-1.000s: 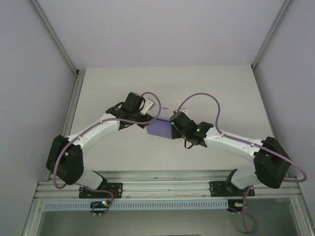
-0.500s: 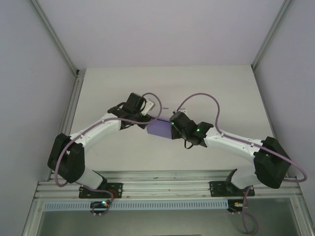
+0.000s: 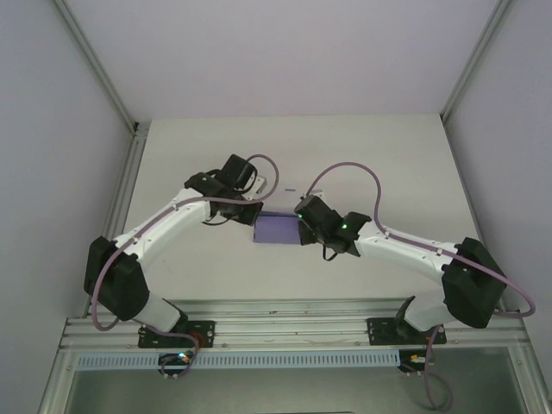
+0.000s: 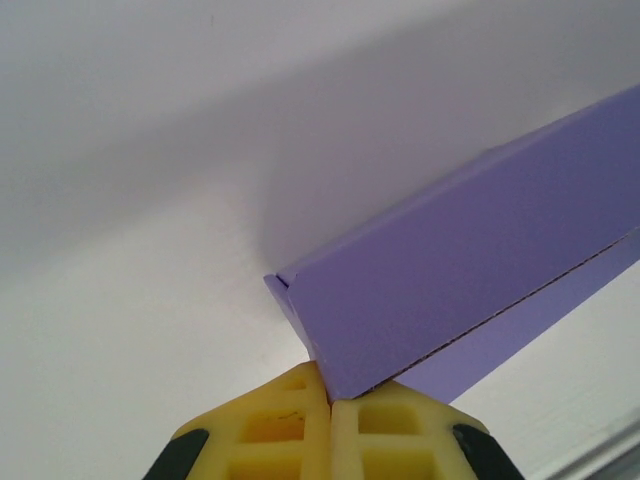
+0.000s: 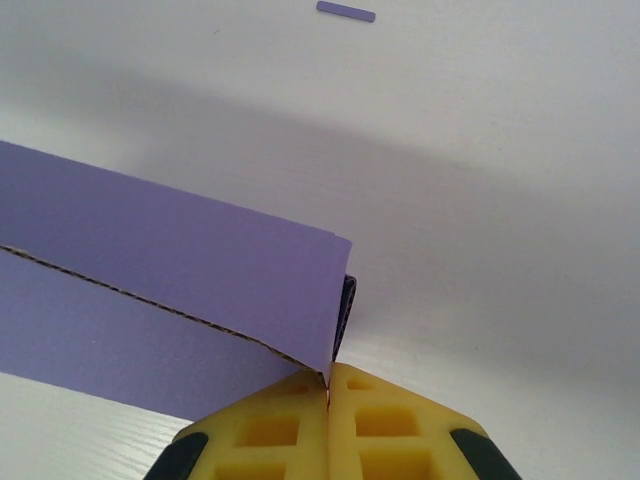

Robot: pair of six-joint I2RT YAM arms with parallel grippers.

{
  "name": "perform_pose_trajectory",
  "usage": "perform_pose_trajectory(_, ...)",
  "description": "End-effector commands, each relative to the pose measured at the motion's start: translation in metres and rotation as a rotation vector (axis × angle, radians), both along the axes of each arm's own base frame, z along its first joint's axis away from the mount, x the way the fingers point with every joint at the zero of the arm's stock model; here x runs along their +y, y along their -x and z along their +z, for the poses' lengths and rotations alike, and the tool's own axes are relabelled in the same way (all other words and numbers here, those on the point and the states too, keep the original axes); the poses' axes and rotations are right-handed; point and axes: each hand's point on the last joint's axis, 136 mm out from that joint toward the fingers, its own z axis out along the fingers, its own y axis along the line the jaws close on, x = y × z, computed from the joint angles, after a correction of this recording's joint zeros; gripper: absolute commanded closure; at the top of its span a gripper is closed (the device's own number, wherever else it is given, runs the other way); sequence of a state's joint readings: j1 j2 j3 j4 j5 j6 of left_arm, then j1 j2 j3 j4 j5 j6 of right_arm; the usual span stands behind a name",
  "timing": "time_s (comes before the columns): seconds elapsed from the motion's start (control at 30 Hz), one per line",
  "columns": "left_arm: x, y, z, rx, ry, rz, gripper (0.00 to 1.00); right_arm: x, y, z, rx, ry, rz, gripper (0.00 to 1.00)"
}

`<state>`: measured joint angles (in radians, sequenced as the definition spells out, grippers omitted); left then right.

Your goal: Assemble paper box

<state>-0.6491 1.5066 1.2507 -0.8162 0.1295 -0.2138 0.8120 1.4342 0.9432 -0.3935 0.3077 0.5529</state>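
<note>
My left gripper is clamped on the paper box, its yellow pads pressed together over a corner at the card's left end. My right gripper pinches the opposite end the same way, tight on a corner of a folded purple panel (a crease line runs along the card in both wrist views). The box sits between my two wrists near the middle of the white table, held at both ends, its long side running left to right. A small purple strip lies on the table farther away, apart from the box.
</note>
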Motion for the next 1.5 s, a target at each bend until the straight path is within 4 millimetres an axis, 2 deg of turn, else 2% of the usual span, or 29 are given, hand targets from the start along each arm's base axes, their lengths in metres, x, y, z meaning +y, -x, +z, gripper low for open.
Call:
perform_pose_trajectory(0.0, 0.009, 0.023, -0.005, 0.169, 0.029, 0.084, 1.0, -0.042, 0.026, -0.036, 0.136, 0.23, -0.007, 1.0)
perform_pose_trajectory(0.13, -0.003, 0.035, -0.007, 0.3, 0.182, 0.119, 1.0, -0.036, 0.023, -0.025, 0.102, 0.217, 0.017, 1.0)
perform_pose_trajectory(0.23, -0.005, 0.035, -0.003, 0.41, 0.298, 0.186, 1.0, -0.035, 0.024, -0.029, 0.11, 0.234, 0.028, 1.0)
perform_pose_trajectory(0.4, -0.005, 0.025, 0.009, 0.426, 0.401, 0.239, 1.0, -0.034, 0.029, -0.038, 0.129, 0.258, 0.029, 1.0)
perform_pose_trajectory(0.57, 0.002, 0.025, -0.008, 0.447, 0.358, 0.293, 1.0, -0.031, 0.03, -0.036, 0.12, 0.247, 0.033, 1.0)
perform_pose_trajectory(0.73, 0.018, 0.03, -0.022, 0.375, 0.184, 0.272, 1.0, -0.032, 0.029, -0.034, 0.112, 0.249, 0.032, 1.0)
perform_pose_trajectory(0.83, 0.014, 0.039, -0.033, 0.362, 0.132, 0.246, 1.0, -0.03, 0.029, -0.035, 0.113, 0.243, 0.028, 1.0)
perform_pose_trajectory(1.0, 0.016, 0.056, -0.061, 0.374, 0.09, 0.292, 1.0, -0.028, 0.032, -0.04, 0.124, 0.223, 0.024, 1.0)
perform_pose_trajectory(1.13, 0.019, 0.068, -0.076, 0.354, 0.053, 0.33, 1.0, -0.025, 0.035, -0.044, 0.132, 0.219, 0.024, 1.0)
perform_pose_trajectory(1.27, 0.005, 0.075, -0.078, 0.383, 0.115, 0.346, 1.0, -0.021, 0.037, -0.047, 0.139, 0.214, 0.031, 1.0)
perform_pose_trajectory(1.4, -0.009, 0.078, -0.058, 0.356, 0.15, 0.306, 1.0, -0.02, 0.037, -0.045, 0.132, 0.216, 0.025, 1.0)
perform_pose_trajectory(1.47, -0.004, 0.081, -0.058, 0.336, 0.108, 0.3, 1.0, -0.02, 0.037, -0.045, 0.129, 0.211, 0.023, 1.0)
